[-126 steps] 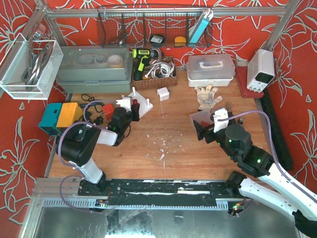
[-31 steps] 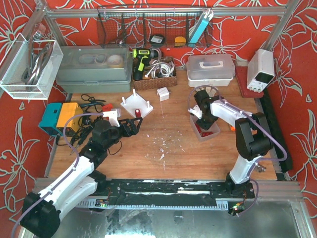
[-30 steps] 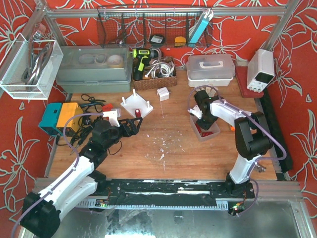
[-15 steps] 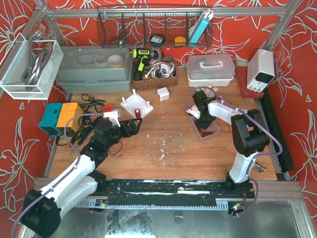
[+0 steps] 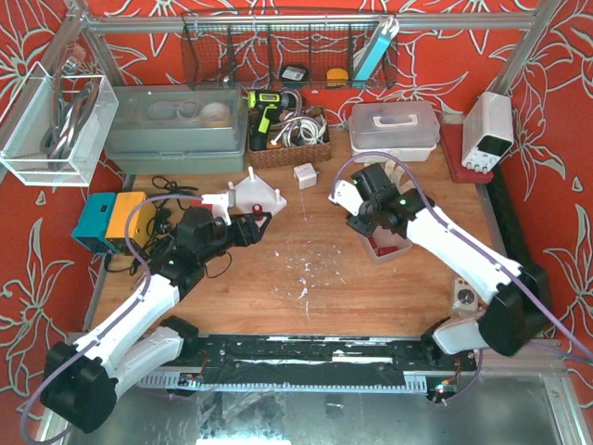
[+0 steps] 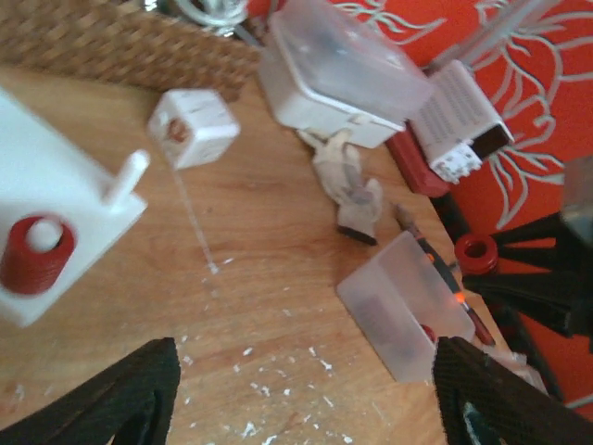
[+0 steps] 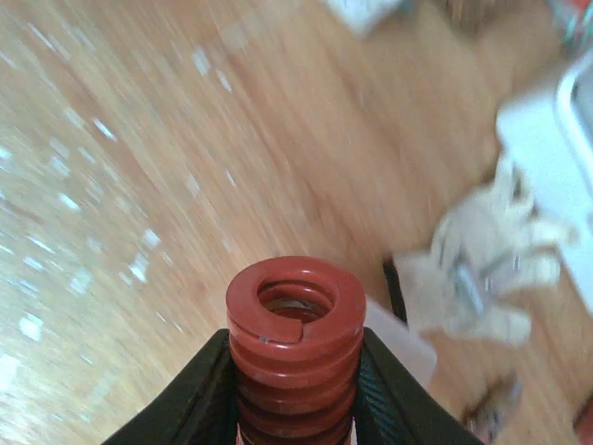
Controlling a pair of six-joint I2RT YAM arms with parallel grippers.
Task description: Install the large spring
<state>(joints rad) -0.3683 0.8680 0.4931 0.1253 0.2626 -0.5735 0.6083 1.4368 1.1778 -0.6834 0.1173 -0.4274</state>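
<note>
Your right jaws clenched round the large red spring (image 7: 295,311), nearer the worktop's (image 5: 324,301) far edge, left jaws released, gaping.

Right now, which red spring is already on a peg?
The seated spring on the white base, with the peg tip showing through it; the held spring is between the fingers of the right gripper.

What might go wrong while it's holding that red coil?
The red spring sticks out beyond the right hand and might slip. The free peg on the white block is thin; an off approach may miss it or nudge the block. The open left hand nearby might get bumped.
</note>
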